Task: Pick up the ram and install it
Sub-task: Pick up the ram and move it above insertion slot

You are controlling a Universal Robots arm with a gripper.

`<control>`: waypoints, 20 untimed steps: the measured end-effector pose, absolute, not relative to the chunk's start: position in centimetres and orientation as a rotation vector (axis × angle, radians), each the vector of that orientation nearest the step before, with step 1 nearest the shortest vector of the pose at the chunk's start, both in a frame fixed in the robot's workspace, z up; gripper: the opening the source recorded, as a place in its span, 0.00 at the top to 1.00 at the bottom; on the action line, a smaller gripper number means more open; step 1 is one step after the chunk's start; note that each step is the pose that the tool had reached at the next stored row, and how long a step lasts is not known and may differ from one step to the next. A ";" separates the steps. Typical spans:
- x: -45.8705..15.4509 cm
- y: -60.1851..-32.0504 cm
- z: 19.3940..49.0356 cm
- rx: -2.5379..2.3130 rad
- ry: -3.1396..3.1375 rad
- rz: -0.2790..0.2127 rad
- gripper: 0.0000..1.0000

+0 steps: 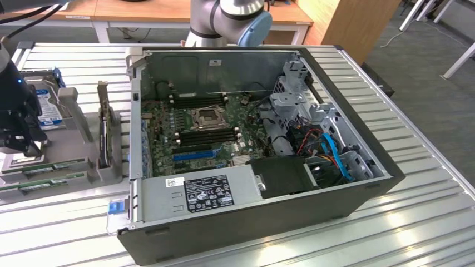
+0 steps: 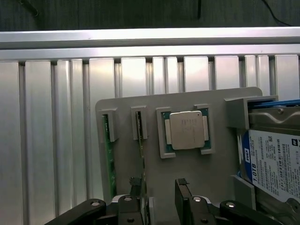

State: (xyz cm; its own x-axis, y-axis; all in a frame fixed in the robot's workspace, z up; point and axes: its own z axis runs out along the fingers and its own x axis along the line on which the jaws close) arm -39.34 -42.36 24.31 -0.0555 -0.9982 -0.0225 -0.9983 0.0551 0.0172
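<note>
Closest thing to the lens is the gripper, its black fingers standing apart with nothing clamped between them. So I'd call this the pick-up step: lined up over the part, grab not made. The ram stands on edge in a slot of the grey holder and runs away from the fingers, with its near end sitting in the gap between them. It's hugging one finger a lot closer than the other; I can't tell if it's actually touching that one. The other stick is in its own slot just outside that same finger, so it's beside the grip, not in it. Out past the opposite finger are the square silver CPU in its pocket and, further off to that side, the blue-label drive. All of it sits on the slatted metal table. The open case lies well away from the fingers, with the dark slots on the board where the ram would have to go. My take is that a clean grab needs the pads square on the stick's flat faces and roughly centred. With it this off-centre, closing could shove it sideways in the slot or tip it. The neighbouring stick is close enough that the outer finger could clip it too. Nothing's been installed from what I can see.
</note>
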 end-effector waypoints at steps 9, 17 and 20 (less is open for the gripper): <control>-39.3 -42.5 24.2 -2.156 2.278 0.044 0.59; -39.3 -43.8 24.2 -2.156 2.279 0.044 0.59; -39.3 -44.4 24.2 -2.156 2.279 0.044 0.59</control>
State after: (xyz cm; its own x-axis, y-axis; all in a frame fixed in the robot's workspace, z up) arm -39.35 -44.37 24.21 -0.0555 -0.9982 -0.0224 -0.9983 0.0551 0.0173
